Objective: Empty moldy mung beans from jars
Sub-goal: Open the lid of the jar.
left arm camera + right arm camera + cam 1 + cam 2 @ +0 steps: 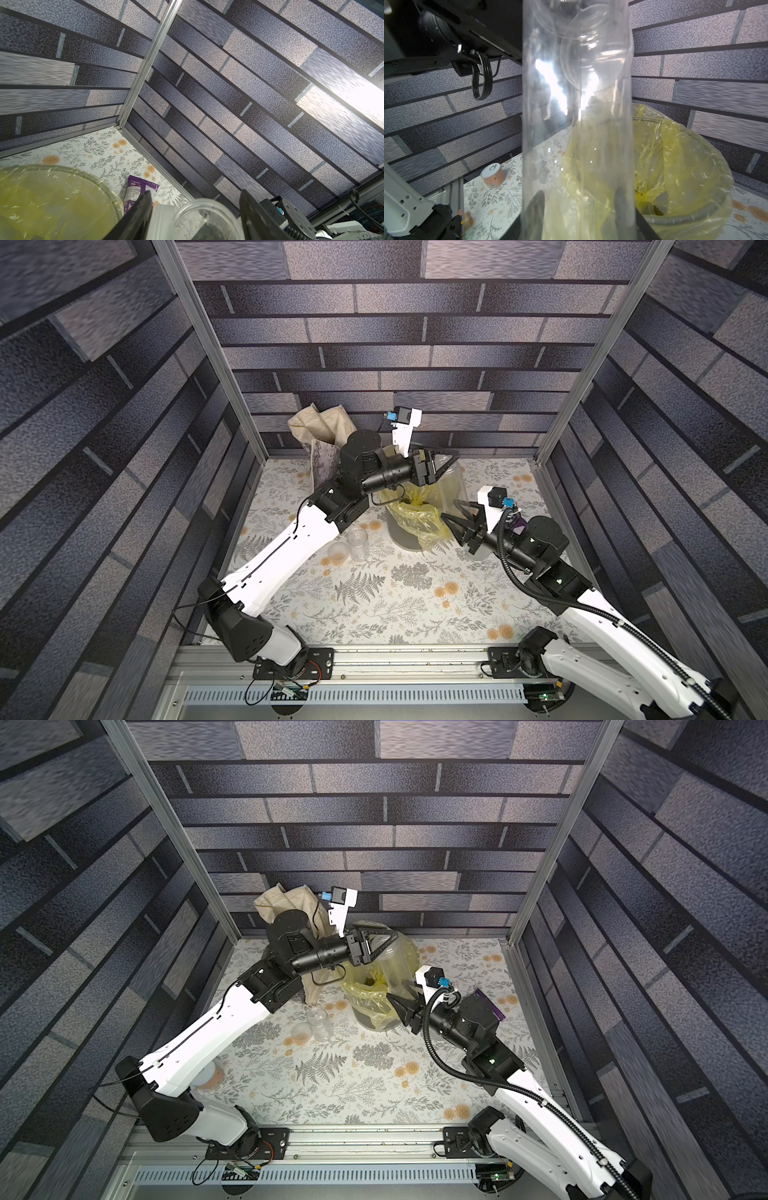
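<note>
The right gripper [579, 191] clamps the lower end of the clear jar [577, 104]. The left gripper [195, 192] straddles its upper end (pressing or not, I cannot tell), over mung beans [658, 210] in the bucket [685, 216].

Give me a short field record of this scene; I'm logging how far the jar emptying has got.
held jar: slim clear plastic jar, looks empty, beside the bin
right gripper: shut on one end
left gripper: jaws astride the other end, grip unclear
bin: grey bucket with yellow plastic bag, olive-green mung beans inside
table: second clear jar, whitish lid off beside it
</note>
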You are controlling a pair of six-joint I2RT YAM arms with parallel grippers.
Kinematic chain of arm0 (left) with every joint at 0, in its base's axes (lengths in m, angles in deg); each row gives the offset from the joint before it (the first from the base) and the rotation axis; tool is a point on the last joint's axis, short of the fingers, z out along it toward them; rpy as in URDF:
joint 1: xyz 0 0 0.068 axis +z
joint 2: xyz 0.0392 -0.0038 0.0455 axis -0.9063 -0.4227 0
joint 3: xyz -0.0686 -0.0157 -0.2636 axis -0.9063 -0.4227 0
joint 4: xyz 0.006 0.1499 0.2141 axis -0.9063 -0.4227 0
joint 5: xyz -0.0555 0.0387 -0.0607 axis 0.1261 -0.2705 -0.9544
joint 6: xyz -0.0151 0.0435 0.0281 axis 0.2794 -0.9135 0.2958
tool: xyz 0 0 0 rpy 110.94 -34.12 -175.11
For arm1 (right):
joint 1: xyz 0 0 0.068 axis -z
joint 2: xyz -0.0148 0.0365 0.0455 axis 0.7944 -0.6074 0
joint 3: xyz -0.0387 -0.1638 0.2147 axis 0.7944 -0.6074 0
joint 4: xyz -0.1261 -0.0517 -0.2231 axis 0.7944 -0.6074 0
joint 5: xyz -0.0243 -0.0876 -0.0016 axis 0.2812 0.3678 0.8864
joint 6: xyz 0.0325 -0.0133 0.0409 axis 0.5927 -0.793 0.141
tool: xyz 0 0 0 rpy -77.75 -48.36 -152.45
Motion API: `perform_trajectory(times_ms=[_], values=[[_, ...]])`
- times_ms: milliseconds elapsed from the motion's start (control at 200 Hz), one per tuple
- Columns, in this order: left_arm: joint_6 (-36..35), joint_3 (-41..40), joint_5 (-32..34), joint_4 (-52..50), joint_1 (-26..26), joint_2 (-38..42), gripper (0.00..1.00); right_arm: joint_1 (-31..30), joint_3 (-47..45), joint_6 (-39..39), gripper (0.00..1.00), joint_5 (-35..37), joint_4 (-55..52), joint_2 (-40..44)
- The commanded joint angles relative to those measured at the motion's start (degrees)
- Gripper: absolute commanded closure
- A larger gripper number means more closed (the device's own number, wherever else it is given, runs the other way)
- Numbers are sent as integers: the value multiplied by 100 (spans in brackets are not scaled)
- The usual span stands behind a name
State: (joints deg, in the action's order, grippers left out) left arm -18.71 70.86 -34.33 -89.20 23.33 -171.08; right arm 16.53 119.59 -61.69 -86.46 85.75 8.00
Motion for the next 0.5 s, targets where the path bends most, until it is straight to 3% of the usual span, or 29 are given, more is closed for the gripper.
perform_trajectory(times_ms=[0, 496], values=[[-140, -288, -62, -71, -286, 326, 33, 4, -226, 336, 70, -91, 326, 30], [-62, -1708, 717, 121, -591, 1357, 35, -135, -776, 1051, 72, -265, 1339, -456]])
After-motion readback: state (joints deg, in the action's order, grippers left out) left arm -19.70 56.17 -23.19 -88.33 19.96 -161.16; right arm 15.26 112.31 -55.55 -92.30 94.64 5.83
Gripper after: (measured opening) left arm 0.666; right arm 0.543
